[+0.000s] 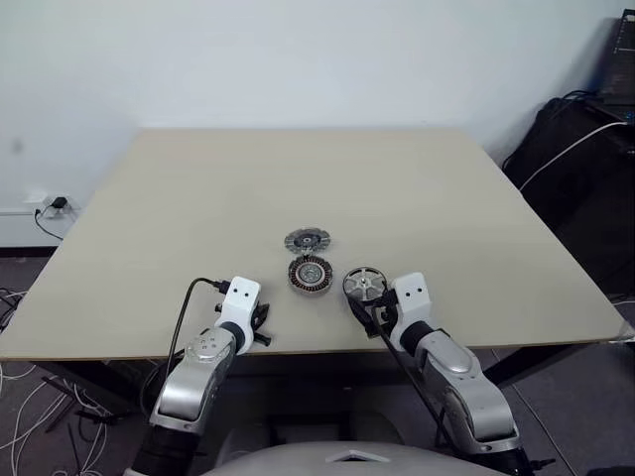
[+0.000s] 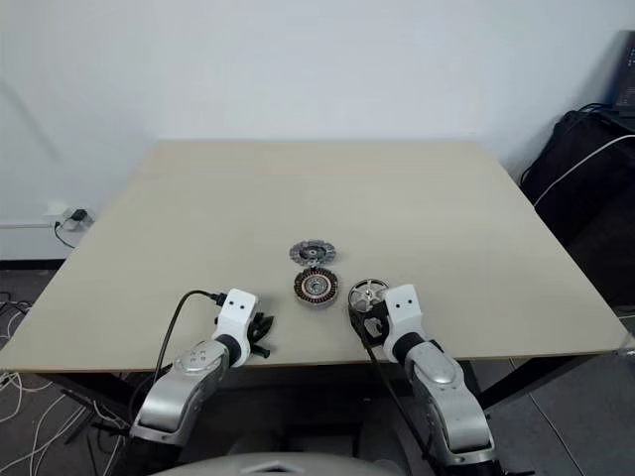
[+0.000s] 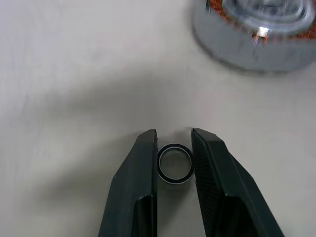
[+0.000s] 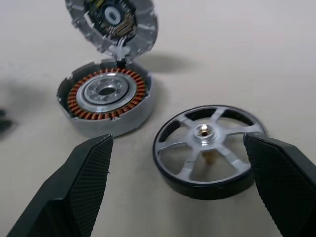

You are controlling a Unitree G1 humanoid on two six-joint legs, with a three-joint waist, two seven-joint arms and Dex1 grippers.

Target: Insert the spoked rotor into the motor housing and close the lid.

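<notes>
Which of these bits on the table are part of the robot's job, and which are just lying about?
For the job:
- spoked rotor
- motor housing
- lid
- small ring, between the left gripper fingers

Not named in the job:
- wall socket
- dark bag and white cable
</notes>
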